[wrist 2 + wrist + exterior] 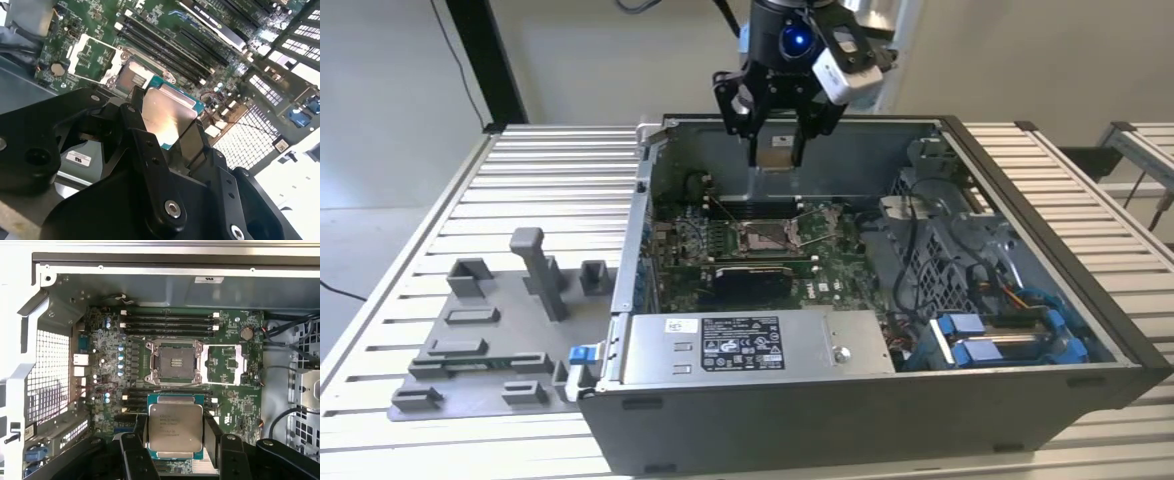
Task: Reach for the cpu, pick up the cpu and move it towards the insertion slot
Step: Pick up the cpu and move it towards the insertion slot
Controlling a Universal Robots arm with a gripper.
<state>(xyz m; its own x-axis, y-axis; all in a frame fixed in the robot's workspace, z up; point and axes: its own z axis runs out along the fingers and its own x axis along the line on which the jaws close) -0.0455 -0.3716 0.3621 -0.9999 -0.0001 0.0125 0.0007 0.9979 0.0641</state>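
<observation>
My gripper (775, 150) hangs over the back of the open computer case (1041, 290), shut on the cpu (777, 156). The cpu is a thin square chip with a silver face and green rim, and it sits flat between the black fingers (132, 442) in both wrist views (175, 427) (167, 117). The insertion slot (767, 236) lies below on the green motherboard. It has a square metal frame, a dark centre (175, 362) and a load plate folded open beside it (227, 362). In the second wrist view the slot (131, 77) shows just beyond the held chip.
Memory slots (167, 322) flank the socket. A power supply (747, 345) fills the case's near side, with blue drive brackets (1001, 335) and cables at the exterior view's right. A grey fixture plate with blocks (494, 320) sits on the slatted table (547, 170).
</observation>
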